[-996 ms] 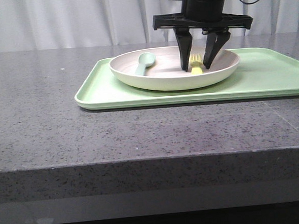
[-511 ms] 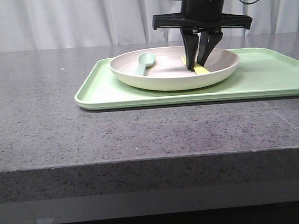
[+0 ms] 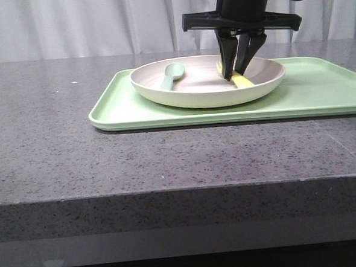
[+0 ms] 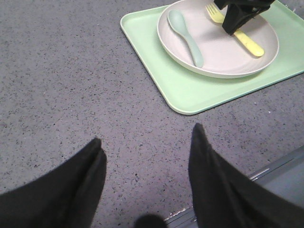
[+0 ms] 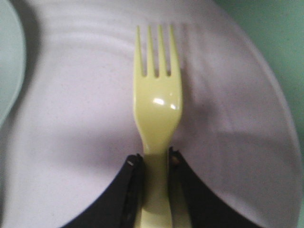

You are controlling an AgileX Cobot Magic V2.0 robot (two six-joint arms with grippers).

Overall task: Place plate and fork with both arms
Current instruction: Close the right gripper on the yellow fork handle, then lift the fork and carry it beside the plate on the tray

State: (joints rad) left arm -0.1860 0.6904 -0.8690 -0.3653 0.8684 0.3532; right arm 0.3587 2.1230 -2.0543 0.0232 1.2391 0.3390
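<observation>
The right gripper (image 3: 239, 75) is clamped on the fork (image 5: 156, 107), which lies in the plate (image 3: 163, 89) on the tray (image 3: 321, 94); the left gripper (image 4: 145, 161) hangs spread and empty over the counter (image 3: 77, 158); judging by this, neither piece is placed yet.

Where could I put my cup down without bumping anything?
The grey counter left of the green tray is bare, and so is the wide strip in front of it. The tray's right end is also bare. The plate is crowded: the spoon, the fork, and the right gripper pinching it.
</observation>
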